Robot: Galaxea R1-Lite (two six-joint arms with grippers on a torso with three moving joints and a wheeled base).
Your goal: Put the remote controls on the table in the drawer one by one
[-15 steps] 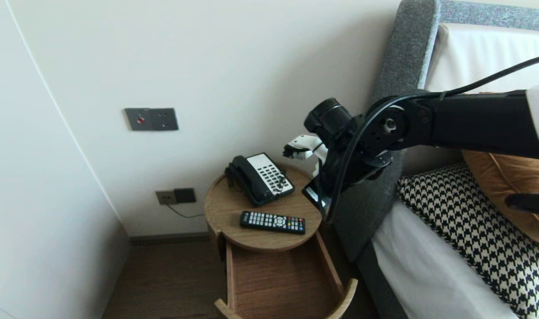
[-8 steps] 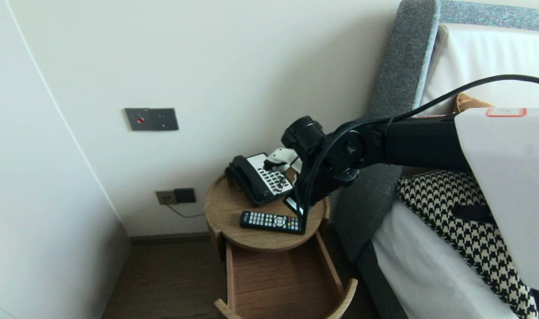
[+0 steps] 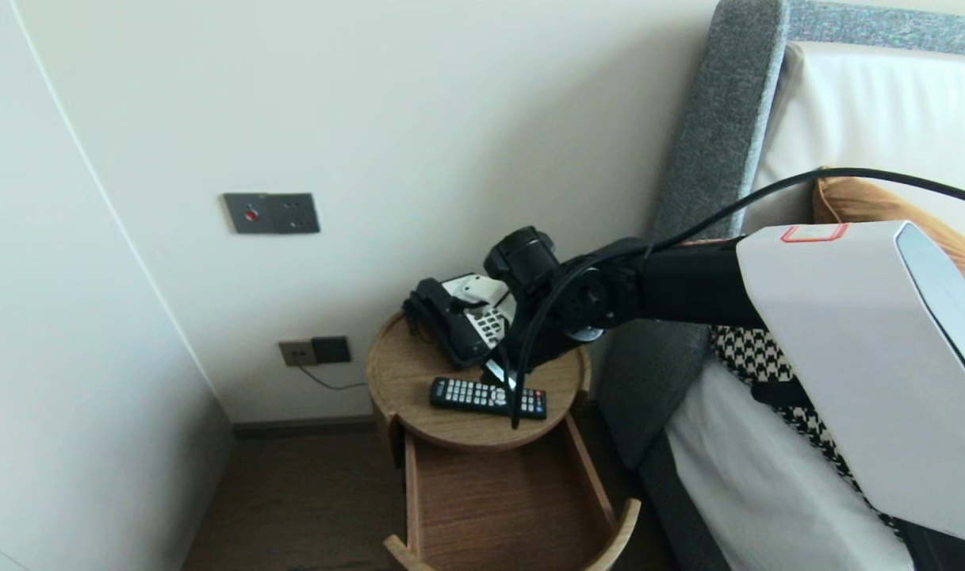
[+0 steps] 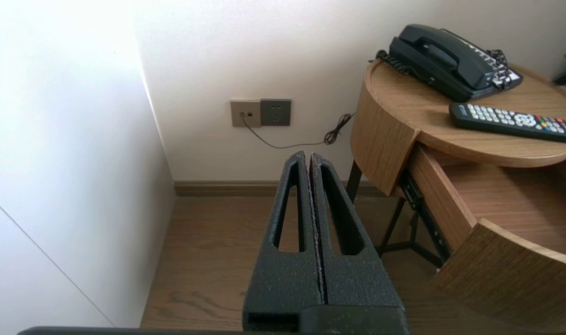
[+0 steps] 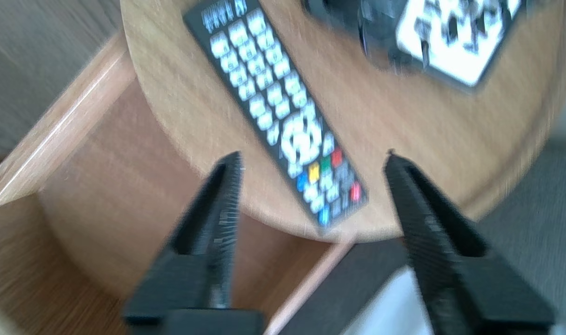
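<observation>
**Open jaws hang over the remote on the bedside table**

The remote control (image 3: 488, 397) lies flat, buttons up, near the front edge of the round bedside table (image 3: 399, 373). It sits just in front of the telephone (image 3: 450, 317) and right above the pulled-out drawer (image 3: 490, 500). To me it looks like a light, rigid plastic bar, smooth and a bit slick on its sides. It lies so low on the wood that fingers would have to come right down to the tabletop. Nothing about it seems fragile, though the rubber keys would give poor purchase. I'd judge the best hold to be across its narrow width, on the two long edges near the middle, so that it doesn't tip.

The right arm reaches in from the bed side with its wrist bent downward. The right gripper (image 5: 312, 156) hangs over the coloured-button end of the remote without touching it. Its jaws stand wide apart with nothing between them, and the gap is broader than the remote. In the right wrist view the remote runs slantwise across that gap rather than square to it.

The left gripper (image 4: 306, 156) is parked low beside the table, over the floor, its fingers pressed together and holding nothing
</observation>
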